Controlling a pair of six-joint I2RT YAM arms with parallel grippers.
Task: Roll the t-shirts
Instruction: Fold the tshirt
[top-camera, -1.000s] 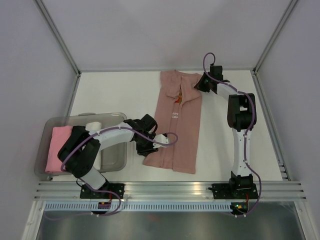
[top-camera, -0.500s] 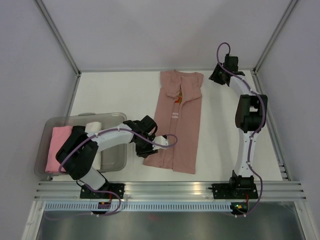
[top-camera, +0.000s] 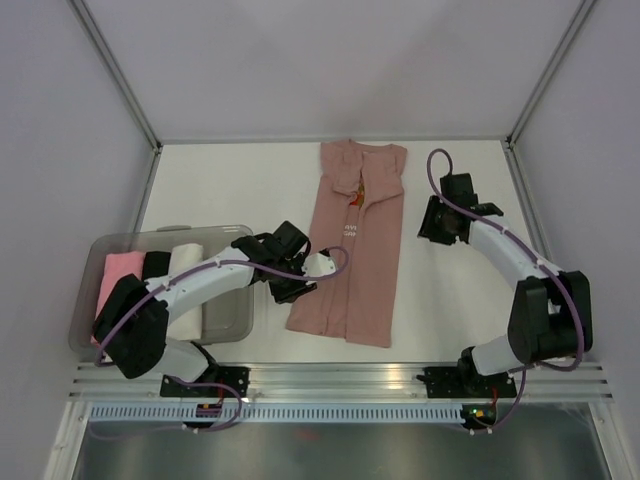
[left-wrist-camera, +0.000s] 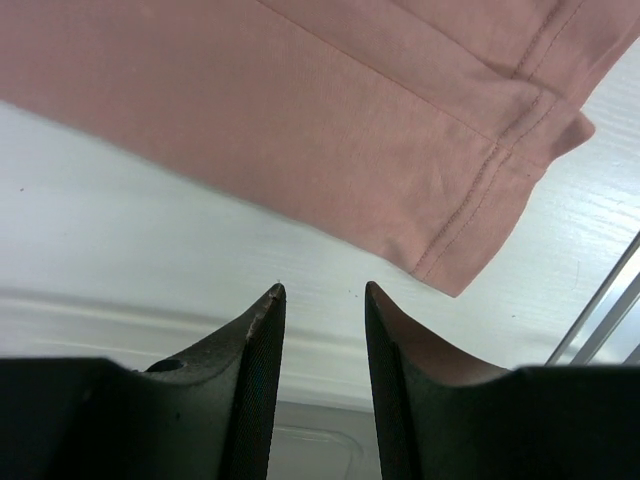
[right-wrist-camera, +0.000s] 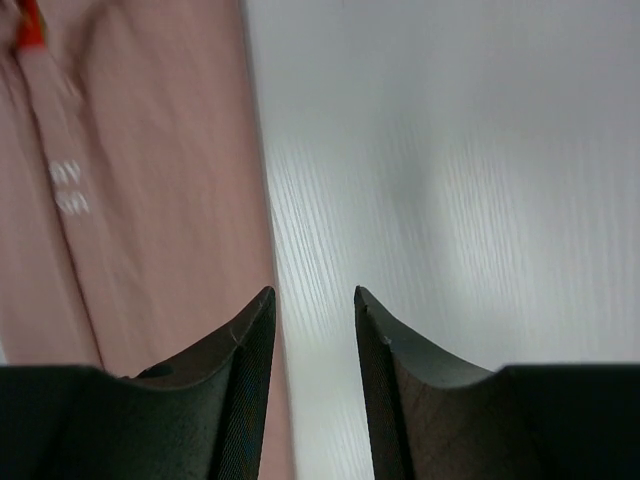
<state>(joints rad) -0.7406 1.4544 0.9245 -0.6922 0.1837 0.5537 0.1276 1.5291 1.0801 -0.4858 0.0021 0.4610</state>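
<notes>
The salmon-pink t-shirt (top-camera: 355, 250) lies flat on the white table, folded lengthwise into a long strip with its collar at the far end. A small print and white text show on the chest. My left gripper (top-camera: 298, 285) sits low by the strip's near left edge. In the left wrist view it (left-wrist-camera: 320, 290) is open and empty, with the t-shirt's (left-wrist-camera: 300, 120) hem corner just beyond the tips. My right gripper (top-camera: 430, 225) hovers right of the strip's middle. In the right wrist view it (right-wrist-camera: 312, 292) is open over bare table beside the t-shirt's (right-wrist-camera: 150, 200) right edge.
A clear plastic bin (top-camera: 170, 232) stands at the left, holding a bright pink roll (top-camera: 115, 290) plus black and pale rolls. A metal rail (top-camera: 340, 378) runs along the near edge. Grey walls enclose the table on three sides.
The right gripper opened and let go of the shirt's far right corner. It swung out to the right, then back toward me beside the strip's middle. The left arm shifted slightly.
</notes>
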